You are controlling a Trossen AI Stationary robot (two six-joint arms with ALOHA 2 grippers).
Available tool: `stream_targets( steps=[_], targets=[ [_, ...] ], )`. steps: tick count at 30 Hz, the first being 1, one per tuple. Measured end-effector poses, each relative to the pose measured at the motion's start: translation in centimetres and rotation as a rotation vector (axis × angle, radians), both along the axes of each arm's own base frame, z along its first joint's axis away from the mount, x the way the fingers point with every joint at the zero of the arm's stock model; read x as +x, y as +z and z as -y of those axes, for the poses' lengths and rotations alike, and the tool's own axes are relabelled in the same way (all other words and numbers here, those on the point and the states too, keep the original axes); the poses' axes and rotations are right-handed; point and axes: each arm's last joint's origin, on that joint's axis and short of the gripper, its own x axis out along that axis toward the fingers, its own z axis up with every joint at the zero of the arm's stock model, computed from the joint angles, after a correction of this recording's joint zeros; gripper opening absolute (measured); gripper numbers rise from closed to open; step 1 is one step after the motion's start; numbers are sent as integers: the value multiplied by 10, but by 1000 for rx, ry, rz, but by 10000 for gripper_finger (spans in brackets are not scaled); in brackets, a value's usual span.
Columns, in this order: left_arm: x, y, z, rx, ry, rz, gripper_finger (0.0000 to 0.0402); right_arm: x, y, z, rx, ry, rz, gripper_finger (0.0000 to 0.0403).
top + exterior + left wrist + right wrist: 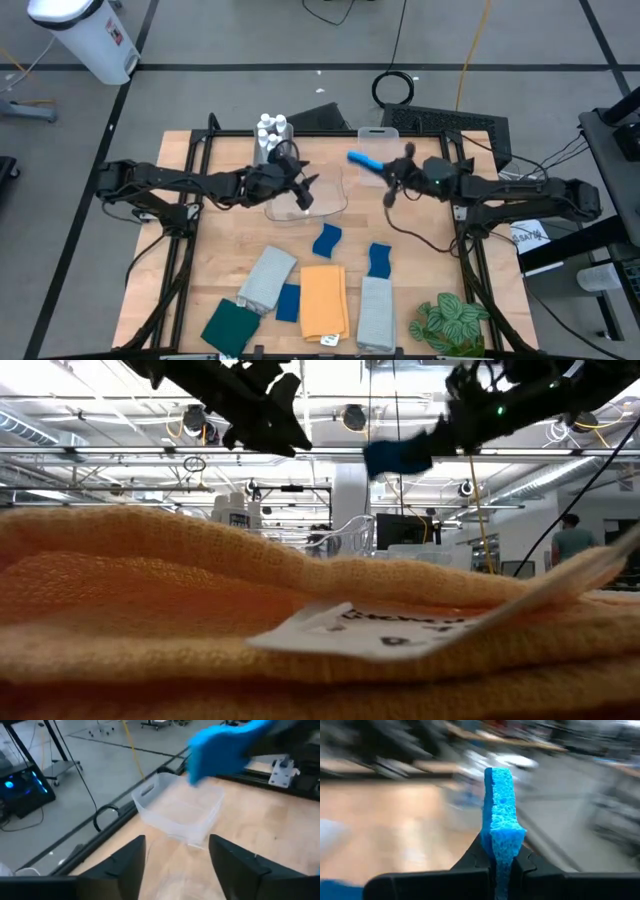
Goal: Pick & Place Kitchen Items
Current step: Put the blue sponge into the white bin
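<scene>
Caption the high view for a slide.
Right gripper holds a blue sponge above the table; open left gripper hovers over a clear bin.

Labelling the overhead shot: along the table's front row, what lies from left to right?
Dark green cloth → grey cloth → small blue cloth → orange cloth → second grey cloth → leafy plant.

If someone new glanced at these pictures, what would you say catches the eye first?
Probably the bright blue sponge pinched in the right gripper, held up above the clear bin at the table's far edge. Next, the left gripper hangs open over the other clear bin, with cloths fanned along the near edge, the orange cloth brightest.
</scene>
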Motion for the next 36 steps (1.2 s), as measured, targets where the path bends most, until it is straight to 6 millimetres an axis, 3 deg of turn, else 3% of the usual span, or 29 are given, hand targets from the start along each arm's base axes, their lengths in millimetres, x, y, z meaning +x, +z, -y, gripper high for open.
stream_targets(
  steps=[5,16,25,31,36],
  targets=[
    [3,-4,0,-5,-5,-8,245,-3,-12,20,-57,-305,-124,2],
    [3,-4,0,-20,0,5,248,4,-54,68,7,-484,-278,1],
    [3,-5,0,-18,0,-1,248,7,-71,86,72,-482,-279,2],
    [3,-5,0,-27,-5,2,248,9,-76,87,112,-498,-257,38],
    [3,-5,0,-29,-4,3,248,10,-76,87,120,-501,-243,99]
  ],
)
